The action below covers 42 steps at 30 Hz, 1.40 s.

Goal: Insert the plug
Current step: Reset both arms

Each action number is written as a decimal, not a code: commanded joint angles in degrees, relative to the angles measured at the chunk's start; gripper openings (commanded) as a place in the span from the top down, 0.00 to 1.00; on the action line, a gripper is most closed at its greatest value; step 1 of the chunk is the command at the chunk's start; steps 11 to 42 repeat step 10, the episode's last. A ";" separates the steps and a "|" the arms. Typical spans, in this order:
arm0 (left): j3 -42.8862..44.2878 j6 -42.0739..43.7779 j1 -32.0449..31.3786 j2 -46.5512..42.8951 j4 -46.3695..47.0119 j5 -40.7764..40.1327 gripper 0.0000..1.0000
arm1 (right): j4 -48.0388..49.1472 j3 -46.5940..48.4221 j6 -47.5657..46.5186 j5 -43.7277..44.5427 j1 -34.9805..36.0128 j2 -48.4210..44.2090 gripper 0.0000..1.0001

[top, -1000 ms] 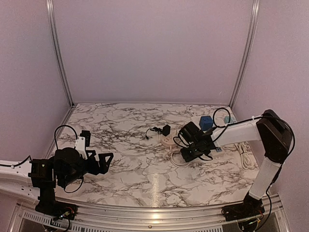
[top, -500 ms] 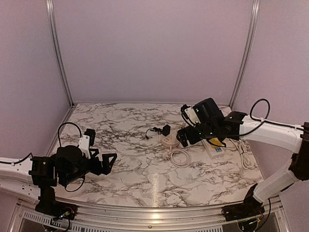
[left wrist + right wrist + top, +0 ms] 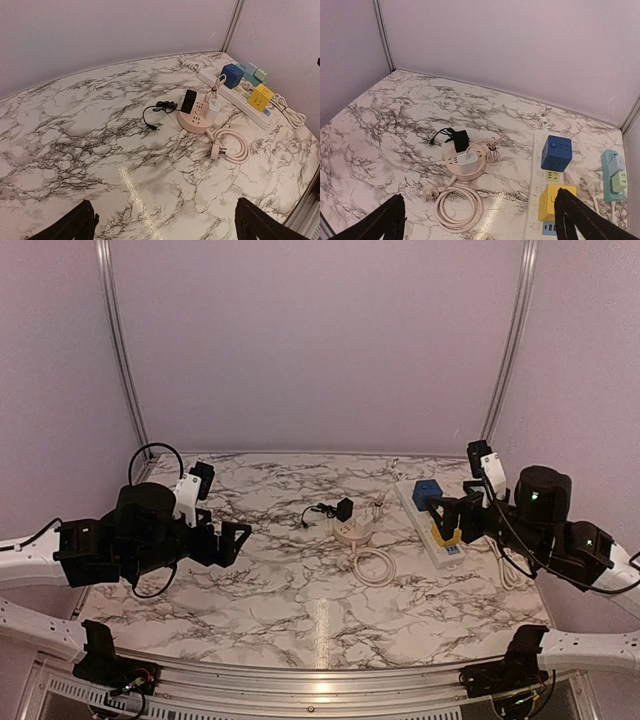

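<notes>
The white plug (image 3: 466,160) stands upright in the round pink socket hub (image 3: 479,172), beside a black adapter (image 3: 461,140) that also sits in it. In the left wrist view the plug (image 3: 213,107) and hub (image 3: 192,121) lie far ahead, right of centre. The top view has the hub (image 3: 352,531) mid-table. My right gripper (image 3: 442,519) hovers open well to the right of it, over the long strip, holding nothing; its fingers (image 3: 386,220) frame the wrist view's lower corners. Far to the left my left gripper (image 3: 228,543) also hangs open and empty.
A long white power strip (image 3: 437,539) at the right carries a blue cube (image 3: 428,493) and a yellow cube (image 3: 447,535). The hub's pink cord (image 3: 376,566) lies coiled in front of it. A thin black lead (image 3: 160,107) trails left of the adapter. Walls close the back and sides.
My right gripper has opened, left the hub and pulled back up to the right; the white plug stays in the hub. The left arm has risen and shifted slightly back.
</notes>
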 commanded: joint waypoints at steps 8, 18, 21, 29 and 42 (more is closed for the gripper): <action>2.74 5.26 4.91 -6.85 -7.59 4.71 0.01 | 3.45 -3.76 -2.51 4.70 0.30 -18.98 0.02; 2.93 5.32 5.20 -7.00 -7.70 4.67 0.01 | 3.13 -3.21 -2.40 5.40 0.23 -18.97 0.01; 2.93 5.32 5.20 -7.00 -7.70 4.67 0.01 | 3.13 -3.21 -2.40 5.40 0.23 -18.97 0.01; 2.93 5.32 5.20 -7.00 -7.70 4.67 0.01 | 3.13 -3.21 -2.40 5.40 0.23 -18.97 0.01; 2.93 5.32 5.20 -7.00 -7.70 4.67 0.01 | 3.13 -3.21 -2.40 5.40 0.23 -18.97 0.01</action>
